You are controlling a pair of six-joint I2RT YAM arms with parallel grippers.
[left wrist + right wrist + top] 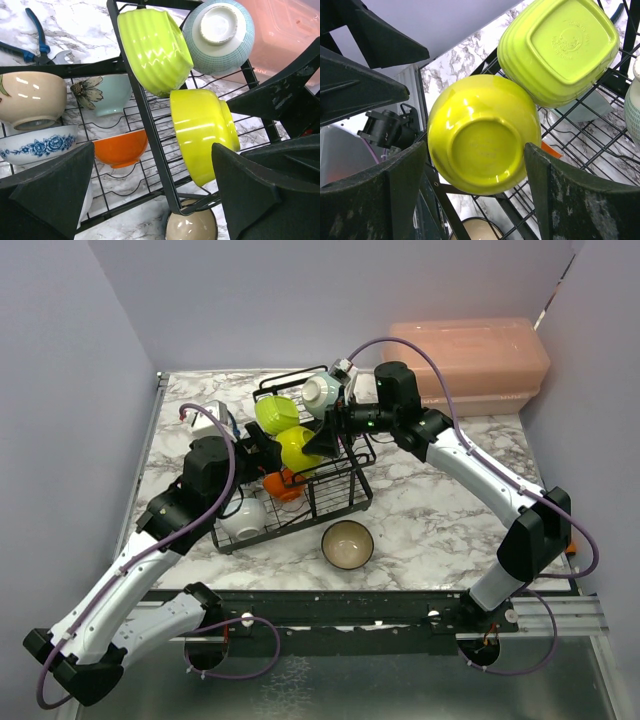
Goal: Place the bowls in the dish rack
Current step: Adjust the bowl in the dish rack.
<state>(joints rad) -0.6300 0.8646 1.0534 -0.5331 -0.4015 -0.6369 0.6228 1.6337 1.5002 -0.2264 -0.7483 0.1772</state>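
The black wire dish rack (340, 495) stands mid-table. Its upper shelf holds a ribbed yellow-green bowl (152, 47), a smooth yellow-green bowl (482, 132) and a blue-checked white bowl (220, 35). Lower down sit an orange bowl (120, 150), a blue-flowered bowl (40, 147), a beige patterned bowl (30, 100) and a pale teal bowl (102, 92). A beige bowl (347, 544) rests on the table in front of the rack. My right gripper (475, 147) is open, its fingers closely flanking the smooth yellow-green bowl. My left gripper (152, 147) is open wide at the rack's left side, holding nothing.
A pink translucent lidded box (480, 360) stands at the back right. Blue-handled pliers (30, 45) lie on the marble behind the rack. A white bowl (243, 518) sits at the rack's near left end, under my left arm. Walls close in the table on three sides.
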